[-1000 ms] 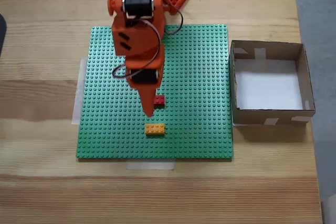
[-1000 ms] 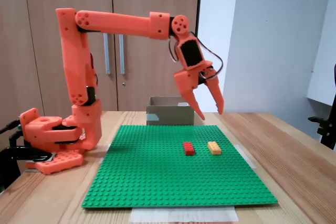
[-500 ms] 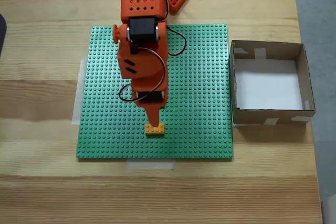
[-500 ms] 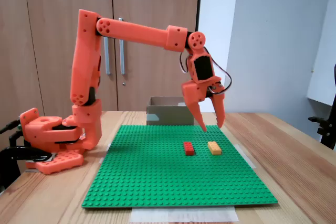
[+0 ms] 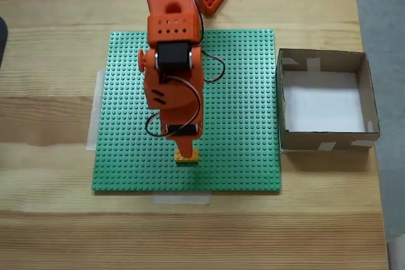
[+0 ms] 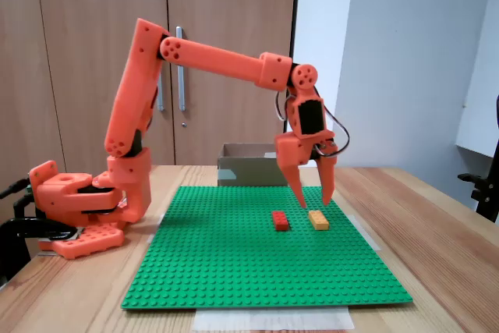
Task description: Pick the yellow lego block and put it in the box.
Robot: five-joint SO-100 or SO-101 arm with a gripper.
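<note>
The yellow lego block (image 6: 318, 220) lies on the green baseplate (image 6: 234, 263) near its front edge; in the top-down fixed view the yellow lego block (image 5: 187, 156) is partly covered by the arm. My orange gripper (image 6: 315, 203) hangs open just above it, one fingertip on either side, not touching. From above, the gripper (image 5: 183, 150) points straight down over the brick. A red brick (image 6: 280, 221) sits beside the yellow one. The box (image 5: 328, 100), brown cardboard with a white floor, stands right of the baseplate; side on, the box (image 6: 251, 164) is behind the plate.
The arm's orange base (image 6: 78, 200) sits at the table's far end, left in the side-on fixed view. The wooden table (image 5: 50, 219) surrounds the green baseplate (image 5: 247, 93). Cabinet doors stand behind the table.
The arm has reached further forward and lowered; the open gripper moved from above the red brick to just over the yellow block. Bricks and box have not moved.
</note>
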